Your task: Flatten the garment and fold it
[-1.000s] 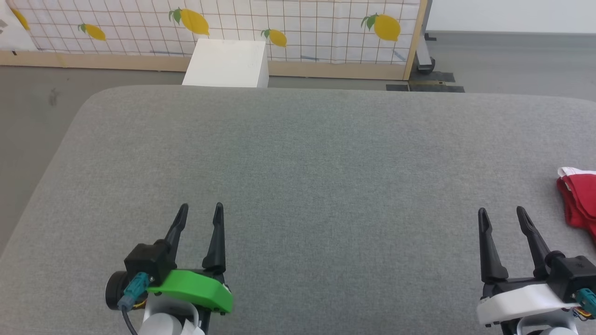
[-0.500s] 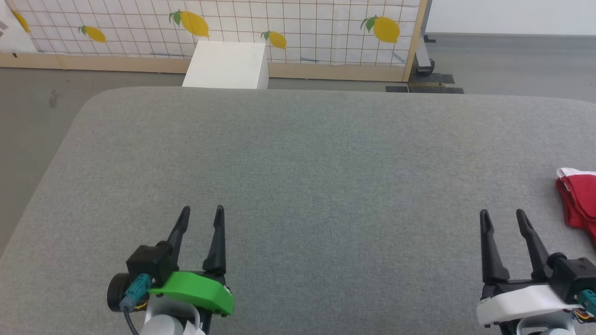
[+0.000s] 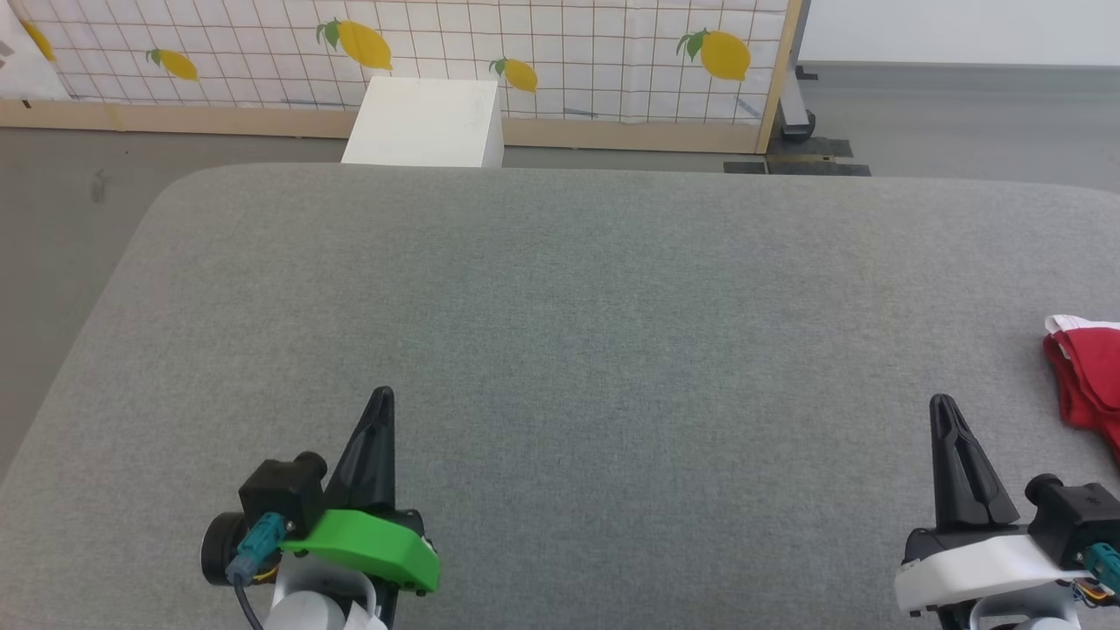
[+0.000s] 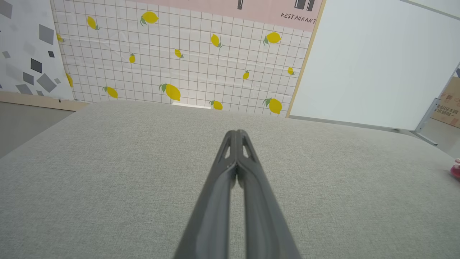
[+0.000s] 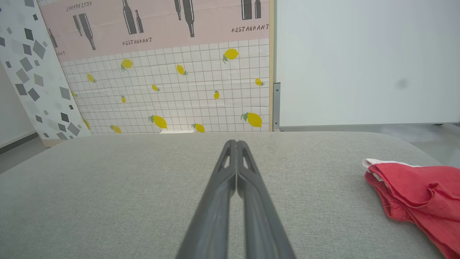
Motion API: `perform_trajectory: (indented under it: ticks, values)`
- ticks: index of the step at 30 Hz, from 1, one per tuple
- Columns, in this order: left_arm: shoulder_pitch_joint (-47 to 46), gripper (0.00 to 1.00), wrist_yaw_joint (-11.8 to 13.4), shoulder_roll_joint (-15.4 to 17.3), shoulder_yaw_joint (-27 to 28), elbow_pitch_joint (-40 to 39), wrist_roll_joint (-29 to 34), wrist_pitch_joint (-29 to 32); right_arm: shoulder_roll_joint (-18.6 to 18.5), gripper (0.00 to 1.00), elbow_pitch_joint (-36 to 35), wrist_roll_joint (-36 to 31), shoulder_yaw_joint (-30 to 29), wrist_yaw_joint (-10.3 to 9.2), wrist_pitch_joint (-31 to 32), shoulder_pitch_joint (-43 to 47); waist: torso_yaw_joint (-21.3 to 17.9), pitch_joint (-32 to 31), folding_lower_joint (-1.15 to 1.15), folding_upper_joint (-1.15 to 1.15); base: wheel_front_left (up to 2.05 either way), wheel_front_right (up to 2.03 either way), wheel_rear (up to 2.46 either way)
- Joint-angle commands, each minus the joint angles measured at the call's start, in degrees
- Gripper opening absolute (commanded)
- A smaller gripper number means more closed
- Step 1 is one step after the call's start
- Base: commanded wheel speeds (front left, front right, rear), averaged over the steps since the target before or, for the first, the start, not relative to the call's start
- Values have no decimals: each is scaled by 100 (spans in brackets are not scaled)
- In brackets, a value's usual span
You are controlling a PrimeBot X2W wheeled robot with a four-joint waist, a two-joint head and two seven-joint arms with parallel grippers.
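Two pincers sit low in the head view, fingers pointing away from the robot over a grey fabric-covered desk (image 3: 560, 289) with rounded corners. The left pincer (image 3: 382, 395), on the wrist with the bright green plastic cover (image 3: 372, 547), has its two long dark fingers pressed together into a single point, closed on themselves. In the left wrist view the left pincer (image 4: 236, 133) shows the tips meeting above bare grey fabric. The right pincer (image 3: 941, 402), on the wrist with the white plastic cover (image 3: 980, 569), is drawn together in the same way, and in the right wrist view the right pincer (image 5: 236, 142) has its tips touching each other. The small bright red soft cloth garment (image 3: 1089, 376) lies on the desk at its right side, cut off by the edge of the head view. It is to the right of the right pincer and a little beyond it, apart from it. It is bunched in loose folds, with a white band showing along its far edge. In the right wrist view the garment (image 5: 413, 183) sits right of the fingers, not touching them. Beyond the desk a white box (image 3: 424, 122) stands on the grey floor (image 3: 70, 192), against a white grid-patterned panel printed with yellow lemons (image 3: 569, 44).
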Motion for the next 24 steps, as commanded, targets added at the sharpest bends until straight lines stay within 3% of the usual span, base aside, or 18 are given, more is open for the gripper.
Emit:
perform_trajectory:
  ticks: [1,24]
  values:
    - [25,0,26,-3,26,-45,62,35,1,0,-24,-36,22,-1,33,-14,-2,0,0,0,0,0,0]
    - [100,0,106,-9,138,-234,311,302,4,0,-111,-175,127,-2,299,-58,-31,6,0,0,0,0,0]
